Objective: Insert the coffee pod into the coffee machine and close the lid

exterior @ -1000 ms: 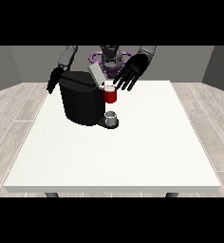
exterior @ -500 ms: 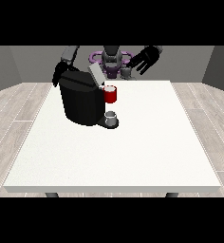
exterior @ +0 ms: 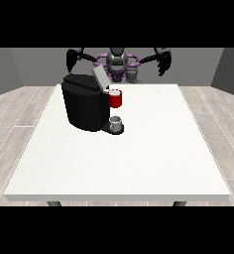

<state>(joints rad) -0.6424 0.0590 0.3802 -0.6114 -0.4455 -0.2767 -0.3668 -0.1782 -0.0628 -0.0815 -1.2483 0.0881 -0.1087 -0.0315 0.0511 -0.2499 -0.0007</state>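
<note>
- Front view: one white table [exterior: 139,158] with one black coffee machine [exterior: 84,104] standing on its far left part
- One grey lid [exterior: 100,78] stands tilted up at the machine's top, open
- One red thing at the machine [exterior: 115,98] sits on its right side, above one grey thing [exterior: 116,121] on the machine's base; I cannot tell whether that grey thing is the pod
- Two black hands are raised beyond the table's far edge, well apart
- The hand at the view's left [exterior: 73,58] hangs above the machine; whether its fingers are spread or curled I cannot tell
- The hand at the view's right [exterior: 163,62] holds nothing, its fingers pointing down, relaxed
</note>
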